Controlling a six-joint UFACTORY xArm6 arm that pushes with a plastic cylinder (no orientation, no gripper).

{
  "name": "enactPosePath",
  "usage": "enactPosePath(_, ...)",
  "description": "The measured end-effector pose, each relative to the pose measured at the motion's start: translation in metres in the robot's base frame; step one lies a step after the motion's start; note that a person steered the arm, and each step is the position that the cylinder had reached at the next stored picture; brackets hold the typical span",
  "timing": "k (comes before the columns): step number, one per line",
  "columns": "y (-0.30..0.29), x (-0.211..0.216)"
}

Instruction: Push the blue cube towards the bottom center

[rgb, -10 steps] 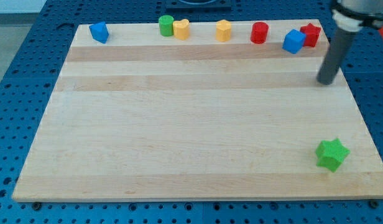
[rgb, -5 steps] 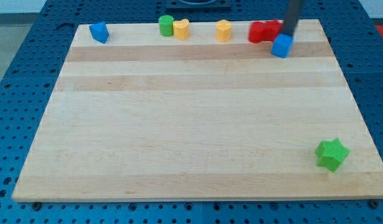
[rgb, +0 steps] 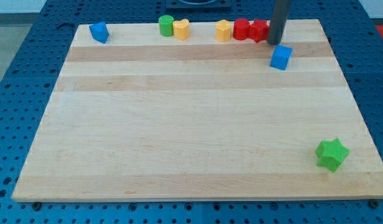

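Observation:
The blue cube point(rgb: 280, 57) lies near the view's top right on the wooden board point(rgb: 191, 124). My tip point(rgb: 276, 42) stands just above the cube, toward the view's top, very close to its upper edge. The dark rod rises from there out of the view's top. The rod partly hides the right side of a red block point(rgb: 260, 30).
Along the view's top edge lie another blue block point(rgb: 99, 32), a green cylinder point(rgb: 166, 25), a yellow block point(rgb: 181, 29), a second yellow block point(rgb: 223, 30) and a red cylinder point(rgb: 242, 29). A green star point(rgb: 332, 154) sits at the bottom right.
My tip swept left from the board's right edge to behind the blue cube. The cube slid left and down. The two red blocks were pushed left against the yellow block.

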State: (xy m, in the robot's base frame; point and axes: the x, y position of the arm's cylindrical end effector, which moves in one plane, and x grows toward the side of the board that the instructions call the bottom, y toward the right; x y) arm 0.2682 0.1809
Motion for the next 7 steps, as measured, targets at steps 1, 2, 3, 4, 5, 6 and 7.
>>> enactPosePath(1,-0.004,0.027)
enactPosePath(2,-0.038,0.065)
enactPosePath(3,-0.072,0.107)
enactPosePath(4,-0.084,0.113)
enactPosePath(5,-0.084,0.078)
enactPosePath(6,-0.074,0.047)
enactPosePath(7,-0.037,0.045)
